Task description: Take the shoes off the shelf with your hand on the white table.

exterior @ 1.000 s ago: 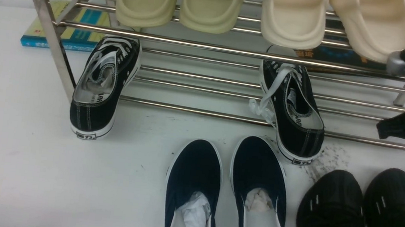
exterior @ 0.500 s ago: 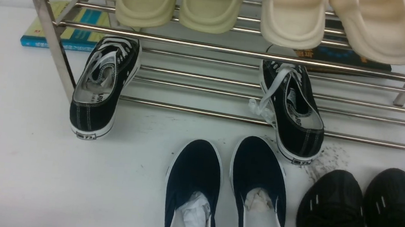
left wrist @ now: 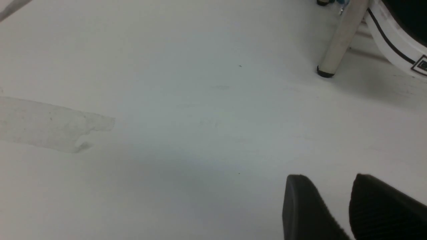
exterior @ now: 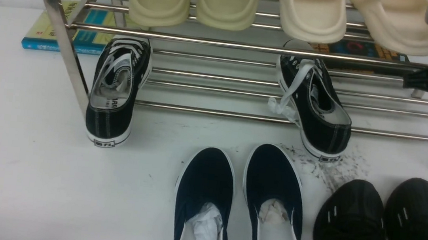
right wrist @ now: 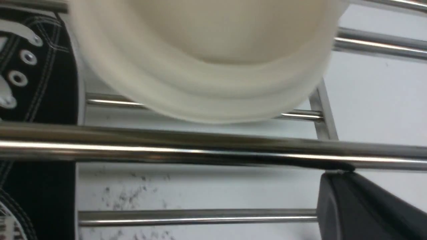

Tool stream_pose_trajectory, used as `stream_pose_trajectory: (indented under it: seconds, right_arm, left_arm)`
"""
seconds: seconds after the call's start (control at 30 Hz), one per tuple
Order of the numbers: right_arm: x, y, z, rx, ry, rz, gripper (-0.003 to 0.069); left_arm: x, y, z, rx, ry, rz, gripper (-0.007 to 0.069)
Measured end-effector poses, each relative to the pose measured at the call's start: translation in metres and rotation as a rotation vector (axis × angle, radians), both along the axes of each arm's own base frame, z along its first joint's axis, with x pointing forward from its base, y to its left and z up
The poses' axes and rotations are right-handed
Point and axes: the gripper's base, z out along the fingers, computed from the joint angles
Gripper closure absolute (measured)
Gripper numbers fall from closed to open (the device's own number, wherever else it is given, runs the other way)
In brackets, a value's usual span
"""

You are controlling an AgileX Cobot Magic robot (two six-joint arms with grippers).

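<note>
Near, on the scuffed white table point(exterior: 34, 164): black knit shoes with white dashes point(exterior: 353, 214), right of navy slip-ons point(exterior: 207, 179) lettered "WARRIOR" in part. Farther, at the chrome rack's point(exterior: 238, 115) upper front bar: black right gripper point(right wrist: 338, 173), fingers together. Left gripper's black ribbed fingers point(left wrist: 377, 200): slightly apart.

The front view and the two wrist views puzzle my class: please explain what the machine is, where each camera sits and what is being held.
The machine has two arms. The front view looks forward from between them; each wrist view comes from a camera on one arm. The right gripper is shut at the chrome rack's front bar, and holds no shoe. The left gripper, slightly open, is empty over the white table. Black dashed shoes and navy slip-ons lie on the table; green and cream clogs and black lace-ups are on the rack.
</note>
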Motion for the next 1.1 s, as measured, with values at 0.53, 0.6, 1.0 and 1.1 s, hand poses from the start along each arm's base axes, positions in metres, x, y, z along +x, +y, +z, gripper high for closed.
stream_pose_trajectory:
  seconds: [0.53, 0.6, 1.0, 1.1]
  right_arm:
    - [0.027, 0.009, -0.006, -0.010, -0.055, 0.042, 0.0659]
    - [0.028, 0.010, -0.005, -0.013, -0.059, 0.043, 0.0659]
    - [0.011, 0.003, 0.012, 0.036, -0.017, -0.036, 0.0659]
    - [-0.009, -0.001, 0.027, 0.069, 0.032, -0.048, 0.0659]
  left_arm:
    - [0.000, 0.000, 0.000, 0.000, 0.000, 0.000, 0.0383]
    - [0.000, 0.000, 0.000, 0.000, 0.000, 0.000, 0.0383]
    - [0.000, 0.000, 0.000, 0.000, 0.000, 0.000, 0.0383]
    - [0.000, 0.000, 0.000, 0.000, 0.000, 0.000, 0.0383]
